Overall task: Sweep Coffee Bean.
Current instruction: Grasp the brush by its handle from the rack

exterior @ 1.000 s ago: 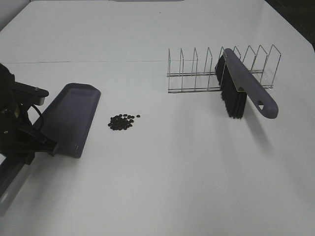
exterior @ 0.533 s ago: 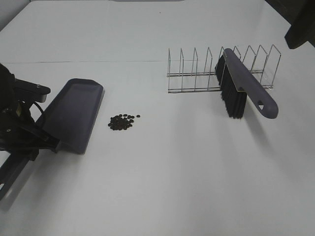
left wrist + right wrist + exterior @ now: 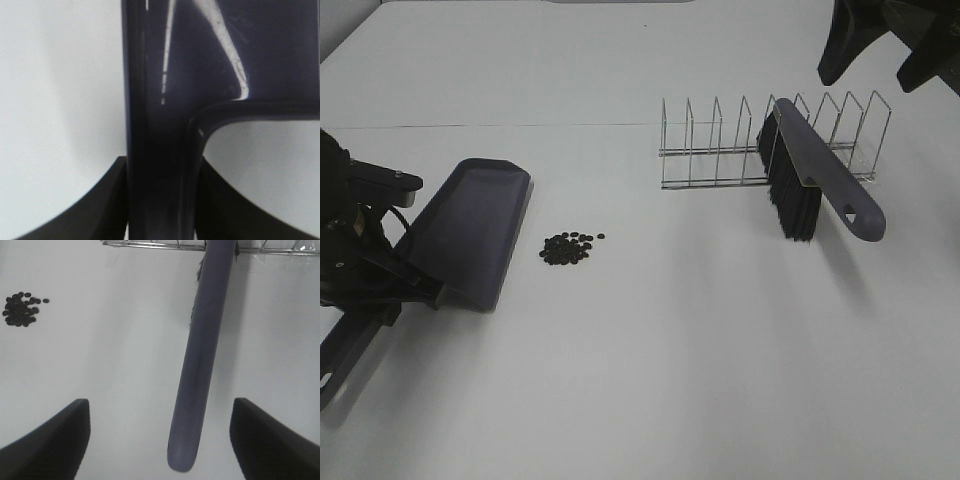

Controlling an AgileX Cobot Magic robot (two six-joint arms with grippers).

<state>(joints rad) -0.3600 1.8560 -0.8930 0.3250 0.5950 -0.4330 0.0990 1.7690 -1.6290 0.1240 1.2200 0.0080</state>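
The right claw [image 3: 866,78], jaws apart, has been brought above the brush [image 3: 825,180], handle lengthwise between them; the left claw [image 3: 392,288] is clamped on the dustpan [image 3: 470,230].

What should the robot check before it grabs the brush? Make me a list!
1. The left gripper is shut on the dustpan: ok.
2. The dustpan sits beside the coffee beans, not touching them: ok.
3. The coffee beans are in one small pile: ok.
4. The right gripper is open and empty: ok.
5. The handle of the brush lines up between the right gripper's jaws in the wrist view: ok.
6. The brush is free to lift out of the wire rack: cannot tell.
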